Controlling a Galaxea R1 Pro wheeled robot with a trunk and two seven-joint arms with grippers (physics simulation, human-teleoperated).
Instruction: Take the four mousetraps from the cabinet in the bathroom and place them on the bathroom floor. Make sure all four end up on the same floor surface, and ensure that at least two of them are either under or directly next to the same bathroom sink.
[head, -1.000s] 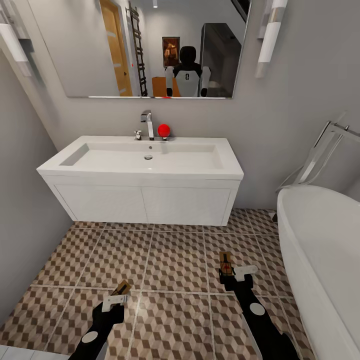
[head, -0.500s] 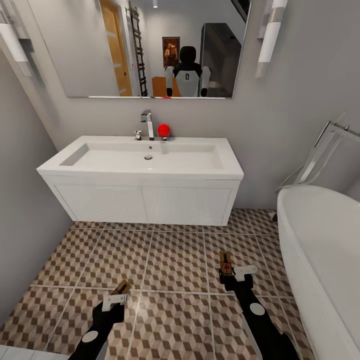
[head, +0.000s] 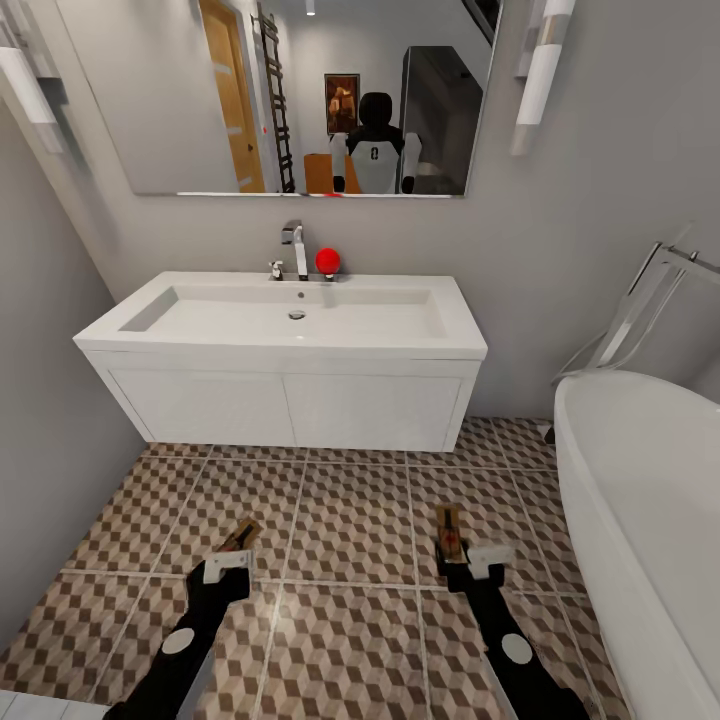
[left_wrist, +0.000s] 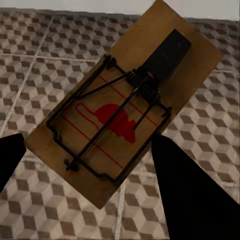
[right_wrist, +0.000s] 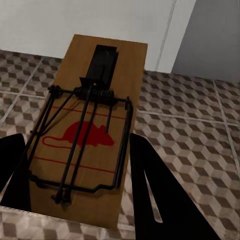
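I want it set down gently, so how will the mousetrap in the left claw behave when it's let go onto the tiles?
The mousetrap looks like a stiff flat wooden plate, so it should land flat rather than roll. It seems thin and probably light, so it may skid on the smooth tiled floor. Its wire spring parts look exposed, so a drop might jar them. The left claw holds it by its edges.

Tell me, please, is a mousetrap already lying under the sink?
No: each gripper, left and right, holds a mousetrap above the tiles in front of the sink.
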